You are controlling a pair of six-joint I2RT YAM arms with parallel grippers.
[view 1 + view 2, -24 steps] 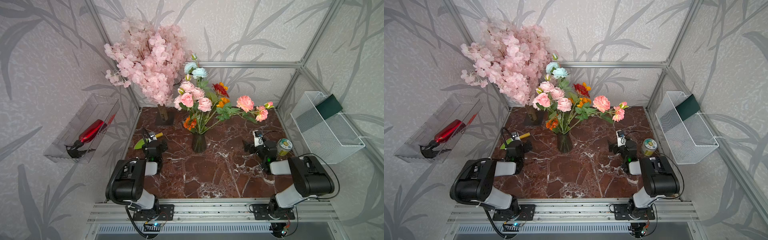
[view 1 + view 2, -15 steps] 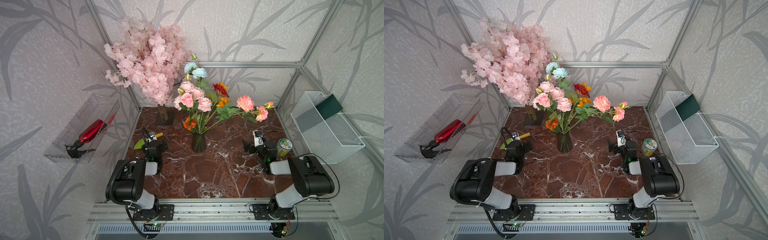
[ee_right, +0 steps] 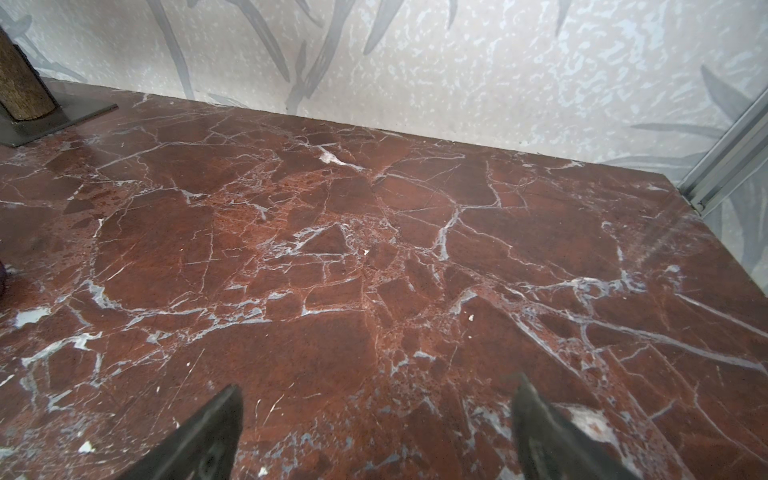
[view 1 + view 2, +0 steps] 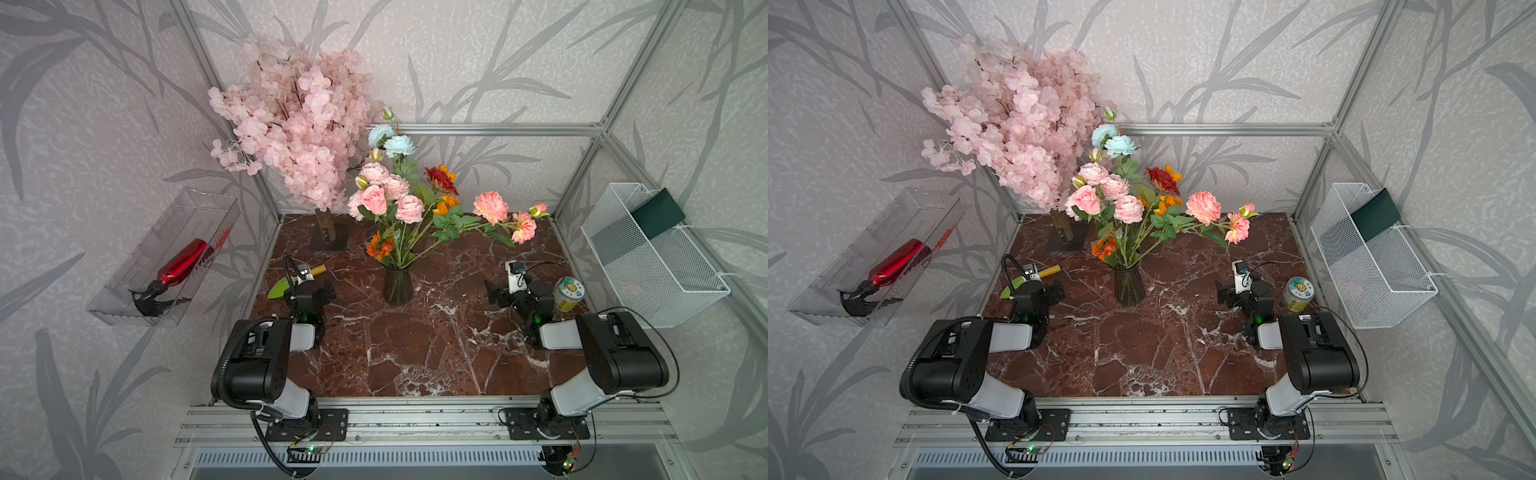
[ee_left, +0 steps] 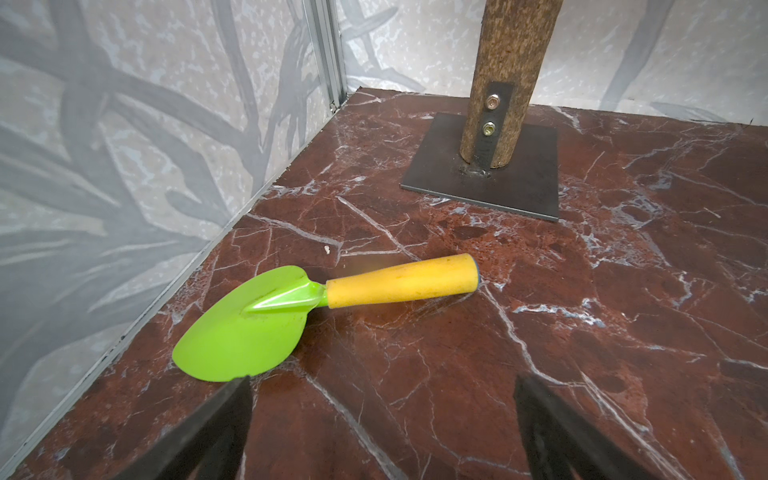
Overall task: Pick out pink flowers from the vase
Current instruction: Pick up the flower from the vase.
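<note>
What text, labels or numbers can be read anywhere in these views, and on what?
No text is readable in any view.
Lid of the round jar: a printed green and yellow label shows in both top views, too small to read.
On the red spray bottle, the dark green card and the green trowel: no print visible.

The red-brown marble worktop point(image 4: 415, 353) carries 4 things. A dark glass vase point(image 4: 398, 286) stands upright near its middle. A tree's flat square base plate point(image 4: 336, 243) sits toward the far left corner. A green trowel point(image 5: 332, 295) with a yellow handle lies flat by the left edge. A small round jar point(image 4: 568, 293) stands near the right edge.
</note>
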